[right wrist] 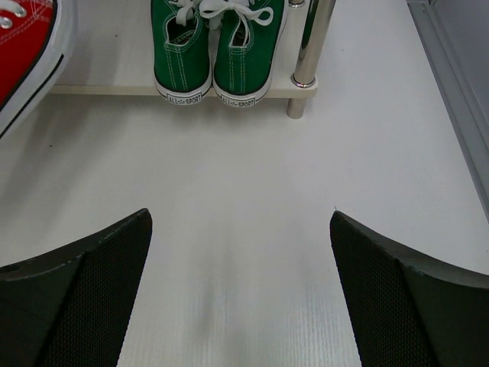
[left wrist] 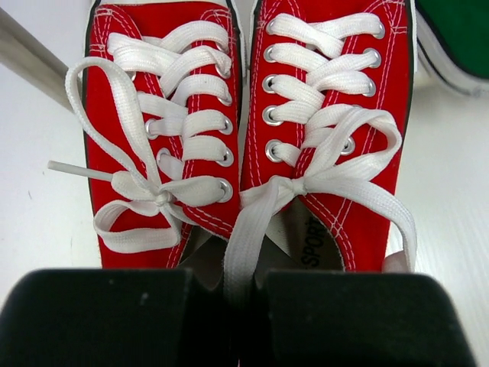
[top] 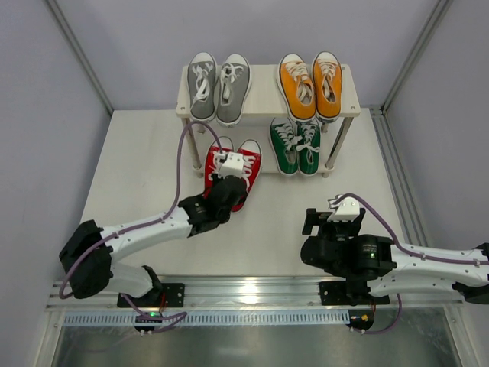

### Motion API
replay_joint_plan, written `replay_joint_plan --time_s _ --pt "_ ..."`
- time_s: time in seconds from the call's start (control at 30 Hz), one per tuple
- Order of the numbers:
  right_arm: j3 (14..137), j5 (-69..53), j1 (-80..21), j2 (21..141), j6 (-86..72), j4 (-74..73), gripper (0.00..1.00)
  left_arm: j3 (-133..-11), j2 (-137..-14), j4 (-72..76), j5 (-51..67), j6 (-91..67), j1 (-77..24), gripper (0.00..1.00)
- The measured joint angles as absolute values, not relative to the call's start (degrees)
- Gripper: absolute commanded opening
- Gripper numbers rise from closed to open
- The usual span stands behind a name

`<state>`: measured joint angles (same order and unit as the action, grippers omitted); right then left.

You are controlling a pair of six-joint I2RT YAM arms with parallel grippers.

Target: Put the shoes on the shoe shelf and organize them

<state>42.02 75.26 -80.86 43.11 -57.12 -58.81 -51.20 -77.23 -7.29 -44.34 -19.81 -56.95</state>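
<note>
The red shoes (top: 243, 157) (left wrist: 191, 115) lie side by side, toes pointing under the left half of the shoe shelf (top: 263, 98), heels sticking out toward the arms. My left gripper (top: 228, 182) (left wrist: 244, 279) is shut on their two inner collars, with a white lace pinched in between. The grey shoes (top: 219, 88) and the orange shoes (top: 309, 84) stand on the top board. On the right of the lower board sit the green shoes (top: 296, 147) (right wrist: 210, 53). My right gripper (top: 321, 219) (right wrist: 239, 214) hangs open over the bare table, with nothing between its fingers.
A chromed shelf leg (right wrist: 306, 46) stands just right of the green pair. A red shoe (right wrist: 30, 69) shows at the right wrist view's left edge. Grey walls and metal frame posts (top: 80, 57) enclose the white table (top: 137, 176).
</note>
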Motion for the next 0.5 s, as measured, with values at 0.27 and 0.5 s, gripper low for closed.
replay_joint_plan --time_s 0.27,0.5 --pt "42.0 75.2 -80.9 43.2 -56.2 -58.5 0.97 -58.0 -87.7 -0.1 -35.4 -14.7 -45.2 0.00" --pt "42.1 74.5 -80.9 43.5 -55.6 -58.4 0.97 -61.8 -96.0 5.1 -31.9 -12.8 -39.9 0.00"
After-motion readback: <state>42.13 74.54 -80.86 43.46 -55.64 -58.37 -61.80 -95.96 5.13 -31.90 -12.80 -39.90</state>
